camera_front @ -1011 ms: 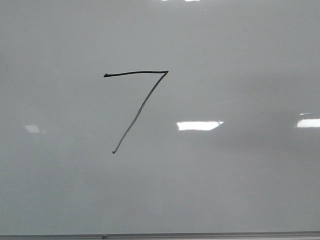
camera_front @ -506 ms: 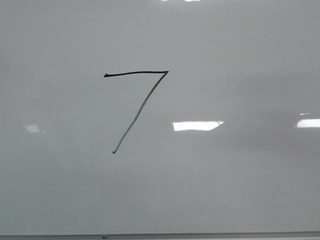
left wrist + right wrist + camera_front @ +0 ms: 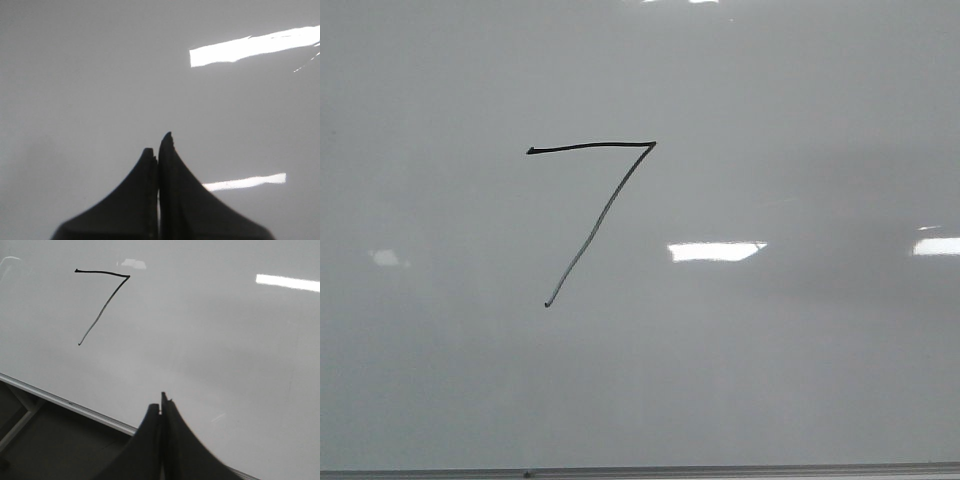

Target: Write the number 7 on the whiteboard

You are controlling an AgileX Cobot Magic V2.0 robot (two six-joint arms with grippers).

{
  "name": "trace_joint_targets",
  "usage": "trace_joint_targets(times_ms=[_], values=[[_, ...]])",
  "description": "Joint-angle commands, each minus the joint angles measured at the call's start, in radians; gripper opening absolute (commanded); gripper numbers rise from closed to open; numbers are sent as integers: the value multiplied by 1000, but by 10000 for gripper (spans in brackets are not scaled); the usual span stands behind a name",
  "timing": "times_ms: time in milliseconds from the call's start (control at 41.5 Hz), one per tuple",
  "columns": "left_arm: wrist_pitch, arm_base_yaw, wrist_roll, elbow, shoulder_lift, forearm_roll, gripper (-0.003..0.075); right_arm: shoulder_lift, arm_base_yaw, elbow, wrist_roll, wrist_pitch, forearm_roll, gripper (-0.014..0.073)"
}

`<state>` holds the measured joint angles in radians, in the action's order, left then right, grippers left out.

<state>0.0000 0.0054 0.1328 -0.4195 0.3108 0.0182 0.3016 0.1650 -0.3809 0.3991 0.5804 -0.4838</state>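
Finished number 7 (image 3: 595, 215) sits on the whiteboard (image 3: 800, 380), at 10 o'clock off centre; left pincer (image 3: 158, 150) and right pincer (image 3: 161, 407) both pressed together, holding nothing.

Both the left gripper (image 3: 158, 147) and right gripper (image 3: 161, 407) show matte black fingers, broad at the base, curving up to slim points
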Motion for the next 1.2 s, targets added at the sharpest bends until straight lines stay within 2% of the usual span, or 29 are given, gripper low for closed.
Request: trace_joint_targets(times_ms=[0,265,458,530,626,867,1180], values=[[-88,-8,-6,-26,8,-2,-20,5,-7,-25,6,-62,-17,-69],[-66,-8,-13,37,-41,-9,-20,5,-7,-25,6,-61,-17,-69],[122,-8,-14,168,-204,-59,-20,5,-7,-25,6,-61,-17,-69],[154,-8,-14,221,-261,-59,-20,5,-7,-25,6,-61,-17,-69],[156,-5,-14,299,-335,-59,-20,5,-7,-25,6,-61,-17,-69],[73,-6,-14,429,-330,-59,-20,5,-7,-25,6,-57,-17,-69],[76,-6,-14,430,-328,-59,-20,5,-7,-25,6,-57,-17,-69]])
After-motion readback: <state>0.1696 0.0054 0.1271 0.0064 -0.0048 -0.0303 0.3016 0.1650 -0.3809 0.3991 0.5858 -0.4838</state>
